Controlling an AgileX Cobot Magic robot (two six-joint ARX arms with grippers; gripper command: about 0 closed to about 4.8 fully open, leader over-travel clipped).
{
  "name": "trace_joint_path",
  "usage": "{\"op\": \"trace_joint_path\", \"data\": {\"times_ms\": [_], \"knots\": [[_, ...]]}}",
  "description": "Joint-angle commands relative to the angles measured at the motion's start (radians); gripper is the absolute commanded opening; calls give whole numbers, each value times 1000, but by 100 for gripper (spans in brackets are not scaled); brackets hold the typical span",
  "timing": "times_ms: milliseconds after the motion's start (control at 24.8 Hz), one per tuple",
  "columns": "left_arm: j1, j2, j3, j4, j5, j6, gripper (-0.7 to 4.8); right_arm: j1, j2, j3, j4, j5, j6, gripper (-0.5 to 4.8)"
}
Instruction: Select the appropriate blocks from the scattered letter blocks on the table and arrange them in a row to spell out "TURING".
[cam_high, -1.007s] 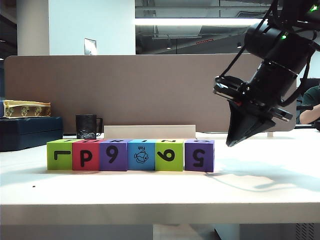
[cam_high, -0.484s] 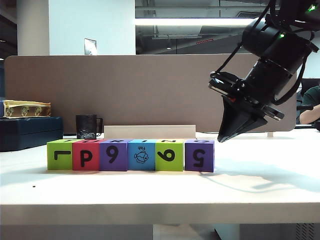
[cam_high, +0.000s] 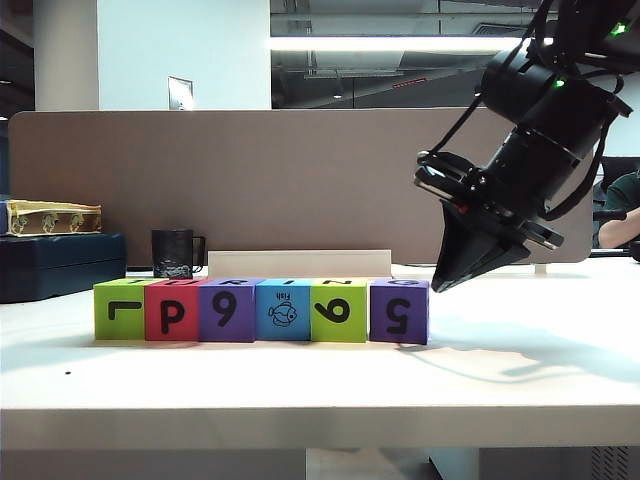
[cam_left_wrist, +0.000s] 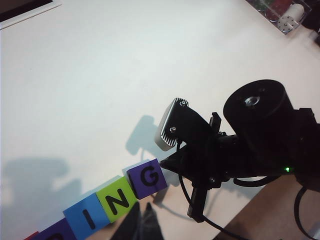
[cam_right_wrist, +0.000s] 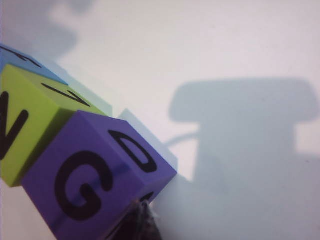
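Observation:
Six letter blocks stand in a row on the white table (cam_high: 300, 385): lime green (cam_high: 118, 309), red-pink (cam_high: 171, 311), purple (cam_high: 229, 310), light blue with a fish (cam_high: 283, 310), lime green (cam_high: 338, 311), purple (cam_high: 398, 311). In the left wrist view the tops read I (cam_left_wrist: 85, 220), N (cam_left_wrist: 116, 201), G (cam_left_wrist: 146, 178). My right gripper (cam_high: 440, 286) is shut and empty, its tip close beside the purple G block (cam_right_wrist: 95, 180); I cannot tell whether they touch. My left gripper (cam_left_wrist: 142, 216) is shut and empty, hovering high above the table, and does not show in the exterior view.
A black mug (cam_high: 172, 252) and a long white strip (cam_high: 298, 262) stand behind the row. A dark blue box (cam_high: 60, 265) with a gold-patterned case on top sits at the far left. The brown-grey divider panel (cam_high: 250, 180) closes off the back.
My right gripper has shifted a little to the left, closer to the purple end block. The blocks have not moved.

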Motion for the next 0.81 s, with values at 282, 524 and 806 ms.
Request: {"op": "trace_joint_path", "data": {"times_ms": [282,524,806], "knots": [[-2,-2,3,-4,5,0,-6,3,21,3,44,-32,-3,-1],[-2,-2,3,-4,4,1,-6,3,21,3,55,-58,-3,-1],[0,-2,3,-4,0,2,-6,2,21,5,55,-37,-3,-1]]}}
